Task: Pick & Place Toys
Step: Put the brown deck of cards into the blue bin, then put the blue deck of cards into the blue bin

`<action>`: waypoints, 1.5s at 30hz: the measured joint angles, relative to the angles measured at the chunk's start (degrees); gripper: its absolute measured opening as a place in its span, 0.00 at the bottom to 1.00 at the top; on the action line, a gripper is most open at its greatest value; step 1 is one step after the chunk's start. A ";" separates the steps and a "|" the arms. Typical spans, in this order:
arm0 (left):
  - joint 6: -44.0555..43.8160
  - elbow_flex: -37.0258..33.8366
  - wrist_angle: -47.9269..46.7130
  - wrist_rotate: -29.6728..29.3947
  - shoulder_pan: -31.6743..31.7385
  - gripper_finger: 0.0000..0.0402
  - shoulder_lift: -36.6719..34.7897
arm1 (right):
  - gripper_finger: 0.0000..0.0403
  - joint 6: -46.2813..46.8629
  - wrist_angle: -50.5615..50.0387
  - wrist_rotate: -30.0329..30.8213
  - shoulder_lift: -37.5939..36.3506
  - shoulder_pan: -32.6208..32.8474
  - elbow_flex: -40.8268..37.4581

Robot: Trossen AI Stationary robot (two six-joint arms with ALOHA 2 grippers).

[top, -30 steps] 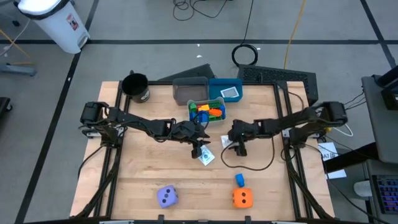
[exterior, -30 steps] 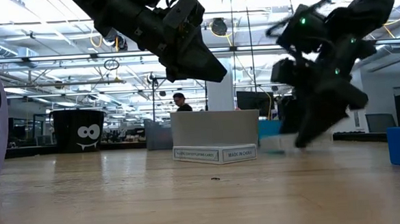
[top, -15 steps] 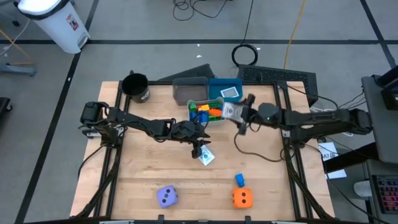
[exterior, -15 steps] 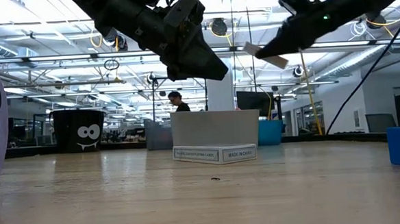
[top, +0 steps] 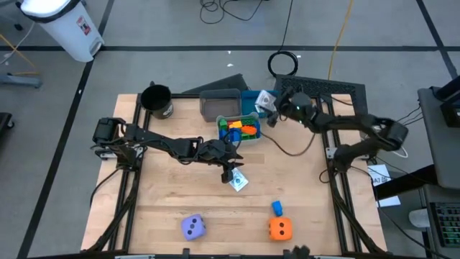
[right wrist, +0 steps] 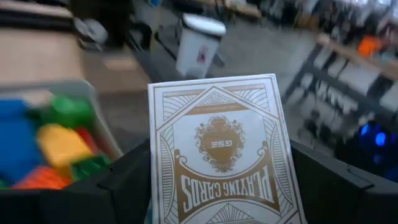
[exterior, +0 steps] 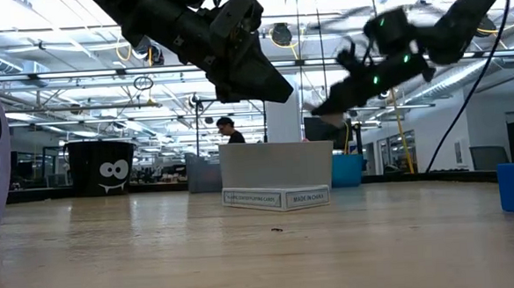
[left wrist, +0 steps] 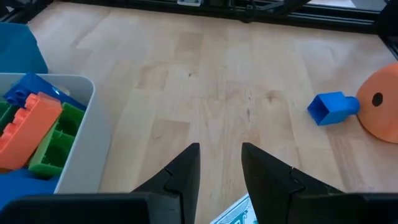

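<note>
My right gripper (top: 269,106) is shut on a white pack of playing cards (top: 263,99) with brown print (right wrist: 221,149), held in the air above the blue bin (top: 251,96) at the table's far side. My left gripper (top: 230,170) hovers over mid-table, open with a narrow gap (left wrist: 221,180) and nothing between its fingers. A second card pack (top: 238,182) lies flat just under it. Coloured blocks (top: 239,128) fill a grey bin (left wrist: 87,124). A blue block (top: 277,208), an orange die (top: 280,229) and a purple die (top: 193,227) rest on the table near its front edge. My right gripper pinches the card pack by its two long narrow sides (right wrist: 155,186) between the two fingers (right wrist: 124,183), the printed face toward the wrist camera. The fingers come nearly level from the table's right, lying along the pack. The pack juts out past the fingertips, clear of table and bins.
An empty grey bin (top: 220,106) stands left of the blue one, and a black cup (top: 157,101) at the far left corner. A dark cable (top: 287,147) trails across the wood below the right arm. Bare wood lies between the bins and the dice.
My right gripper has risen from mid-table with the card pack and swung toward the far edge, tipping from pointing down to nearly level. The pack is lifted clear and now hangs over the blue bin.
</note>
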 joint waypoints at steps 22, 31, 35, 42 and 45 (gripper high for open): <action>1.04 0.00 0.48 -0.85 0.00 0.32 0.00 | 0.98 4.07 2.91 -3.54 11.24 -8.42 0.00; 0.93 0.00 0.46 -0.85 0.00 0.32 0.00 | 0.97 -0.70 0.08 -3.45 2.65 -1.84 0.00; -0.26 0.00 0.56 -0.85 0.00 0.33 0.00 | 0.97 0.49 -3.96 -3.18 -6.29 3.67 0.00; -2.02 0.82 0.13 4.75 -1.11 0.55 0.00 | 0.98 3.31 -12.15 -3.12 -18.06 12.25 0.00; -2.05 3.39 -1.19 5.68 -2.56 0.69 0.00 | 0.98 4.50 -14.60 -3.04 -20.48 14.84 0.00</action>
